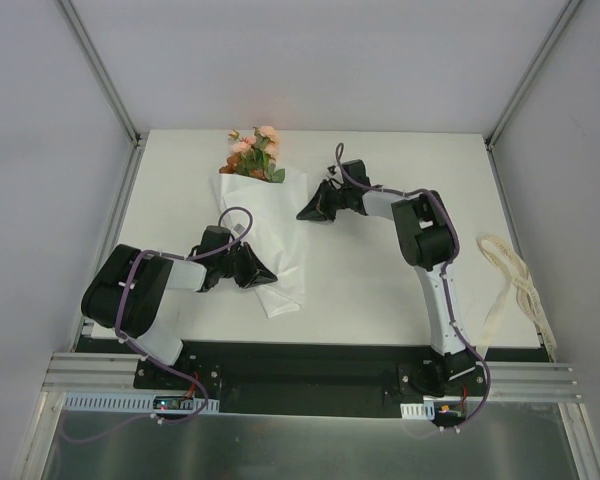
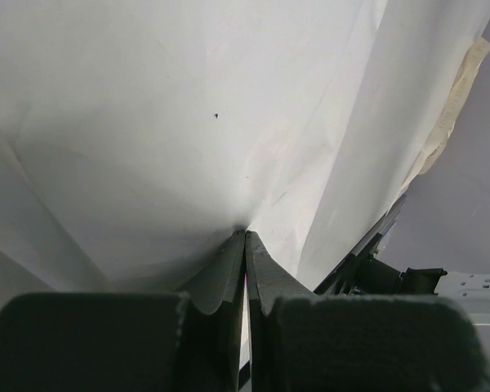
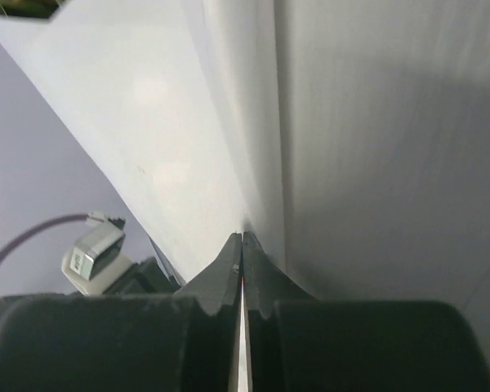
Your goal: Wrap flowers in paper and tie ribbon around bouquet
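End effectors first: the left end effector (image 2: 245, 238) has its fingers pressed together on a fold of the paper (image 1: 265, 225), low on the bundle near its narrow end. The right end effector (image 3: 242, 238) is likewise closed, but on nothing, its tips sliding along the paper's right-hand edge higher up, just below the blooms.

The flowers (image 1: 255, 152) lie at the far middle of the tabletop (image 1: 380, 290). Their heads and leaves poke out of the wide end of the paper; the stems are hidden inside. The paper is folded over them into a rough cone that tapers toward the arms.

Judgement: the two end effectors sit at opposite ends and opposite sides of the wrap so the overlap cannot spring open. The left one holds the waist. The right one runs along the folded edge, probably to smooth it down. The sheet is thin and creases easily, so a hard pull risks a tear.

The ribbon (image 1: 512, 280) lies in loose loops well apart at the right edge of the tabletop, one end trailing over the near edge. It is untouched. The wrapping step looks nearly done and the tying is not yet begun. One end effector must leave the paper to fetch it.
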You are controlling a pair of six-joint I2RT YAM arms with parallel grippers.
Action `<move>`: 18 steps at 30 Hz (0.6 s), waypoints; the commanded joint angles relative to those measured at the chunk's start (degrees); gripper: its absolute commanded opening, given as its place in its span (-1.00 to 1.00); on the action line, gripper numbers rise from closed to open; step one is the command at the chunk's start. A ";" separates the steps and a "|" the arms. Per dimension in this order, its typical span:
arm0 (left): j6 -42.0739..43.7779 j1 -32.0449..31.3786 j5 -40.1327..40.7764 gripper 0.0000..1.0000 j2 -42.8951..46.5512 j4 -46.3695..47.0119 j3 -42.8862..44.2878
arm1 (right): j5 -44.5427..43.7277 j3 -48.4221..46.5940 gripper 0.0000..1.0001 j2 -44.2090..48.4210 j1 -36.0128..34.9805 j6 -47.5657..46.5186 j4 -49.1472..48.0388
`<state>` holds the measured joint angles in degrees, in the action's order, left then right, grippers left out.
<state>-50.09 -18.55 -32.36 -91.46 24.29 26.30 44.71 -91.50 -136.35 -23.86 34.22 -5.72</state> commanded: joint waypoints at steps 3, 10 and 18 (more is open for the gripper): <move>2.54 -0.35 4.23 -1.00 -1.18 -7.86 -2.75 | -5.07 -10.79 -0.98 -6.55 1.88 9.37 4.13; 2.36 -0.35 3.44 -1.00 -0.91 -8.47 -2.49 | -6.82 -23.97 -0.98 -13.93 3.64 18.33 12.03; 2.45 -0.35 3.53 -1.00 -0.12 -9.26 -2.49 | -11.39 -35.14 -0.98 -20.26 5.49 27.74 14.15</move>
<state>-50.15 -18.55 -32.40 -91.02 23.49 26.30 37.47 -123.11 -153.42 -19.77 53.45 3.01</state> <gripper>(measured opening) 0.003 0.012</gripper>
